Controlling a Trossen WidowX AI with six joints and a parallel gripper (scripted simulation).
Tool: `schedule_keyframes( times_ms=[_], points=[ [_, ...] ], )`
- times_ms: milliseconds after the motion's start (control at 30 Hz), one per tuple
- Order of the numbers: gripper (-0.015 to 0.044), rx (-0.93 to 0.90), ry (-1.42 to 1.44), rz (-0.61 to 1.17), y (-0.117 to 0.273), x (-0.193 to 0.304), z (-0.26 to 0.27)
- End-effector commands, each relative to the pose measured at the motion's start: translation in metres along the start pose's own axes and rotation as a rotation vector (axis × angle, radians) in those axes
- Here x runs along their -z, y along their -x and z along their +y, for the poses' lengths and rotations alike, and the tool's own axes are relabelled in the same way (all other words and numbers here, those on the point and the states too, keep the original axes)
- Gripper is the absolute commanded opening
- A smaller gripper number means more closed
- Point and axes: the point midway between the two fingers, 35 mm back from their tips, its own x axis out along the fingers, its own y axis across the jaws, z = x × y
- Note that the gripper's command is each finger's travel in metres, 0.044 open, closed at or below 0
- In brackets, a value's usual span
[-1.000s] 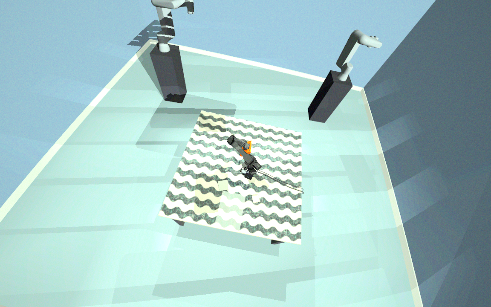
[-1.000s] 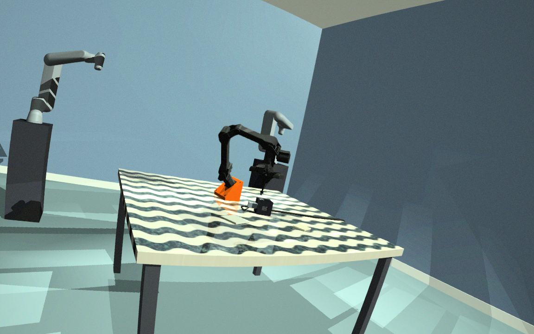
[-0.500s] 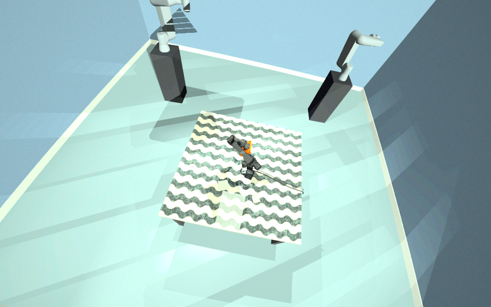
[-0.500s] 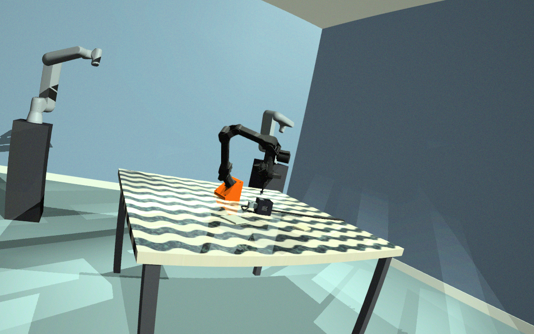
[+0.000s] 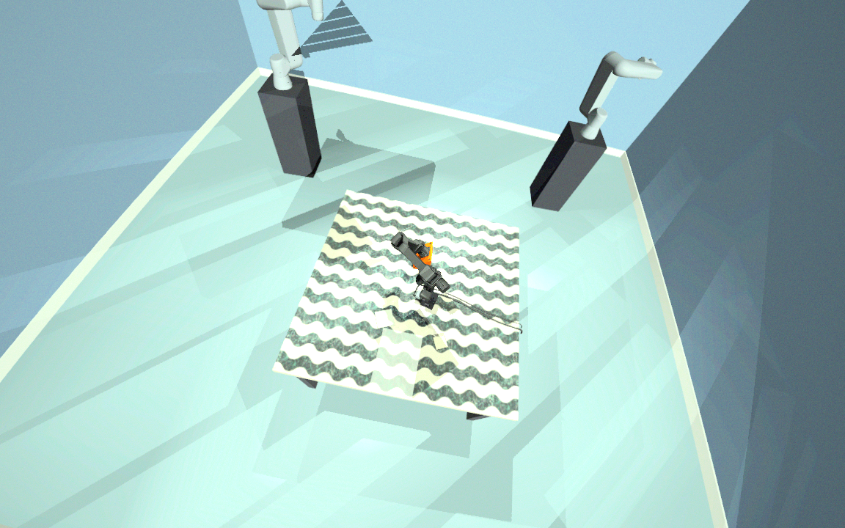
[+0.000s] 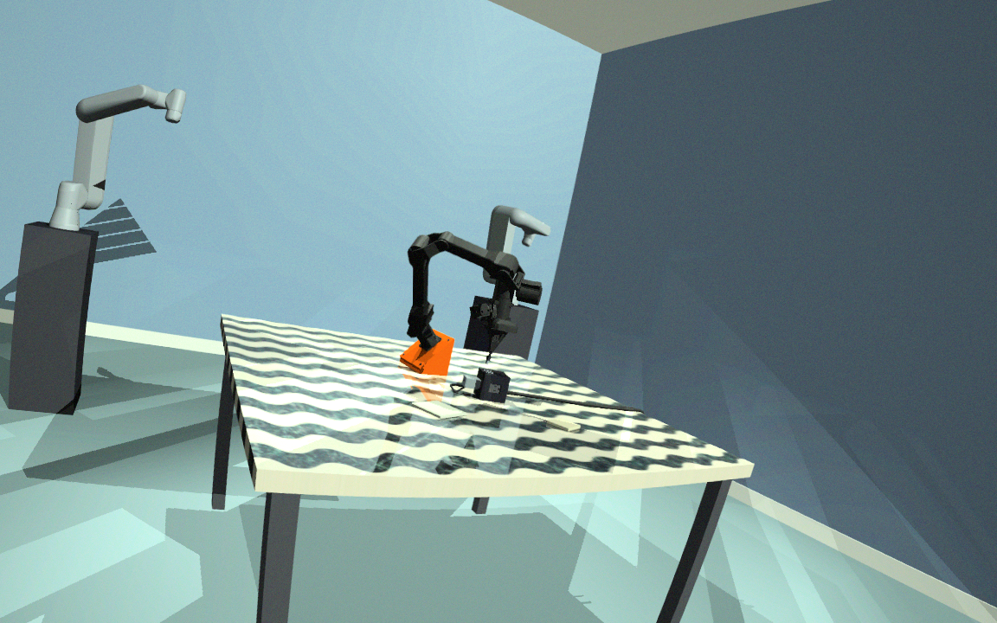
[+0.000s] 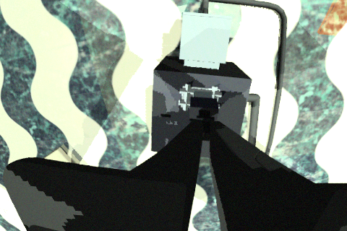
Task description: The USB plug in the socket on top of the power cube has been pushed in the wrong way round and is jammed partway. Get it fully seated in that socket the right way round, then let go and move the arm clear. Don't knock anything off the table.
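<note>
The black power cube (image 6: pixel 492 386) (image 7: pixel 233 95) stands on the table, its top facing up. A bright-rimmed socket (image 7: pixel 184 99) shows on its top in the wrist view. My gripper (image 7: pixel 204 128) (image 6: pixel 488 359) points down over the cube and is shut on the small dark USB plug (image 7: pixel 204 102). The plug lines up roughly with the socket in the wrist view. In the exterior view the fingertips are a little above the cube's top, with a small gap. The plug's tip is hidden, and which way round it faces cannot be told. The arm partly hides the cube in the top view.
A pale adapter (image 7: pixel 206 37) (image 6: pixel 468 382) sticks out of the cube's side, with a grey cable (image 7: pixel 283 43) looping from it. Cables (image 5: pixel 485 312) (image 6: pixel 572 402) run to the table's edge. Pale flat pieces (image 6: pixel 440 410) (image 6: pixel 564 424) lie nearby. The arm's orange base (image 6: pixel 440 361) stands behind.
</note>
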Motion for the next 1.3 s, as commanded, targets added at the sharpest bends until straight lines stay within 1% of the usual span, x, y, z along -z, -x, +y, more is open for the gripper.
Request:
schedule_keyframes(
  times_ms=[0,1267],
  points=[
    [0.0000,0.001,-0.023,0.000,-0.0006,0.0000,0.0001],
    [0.0000,0.000,-0.018,0.021,-0.0035,0.0013,0.0000]
  ],
)
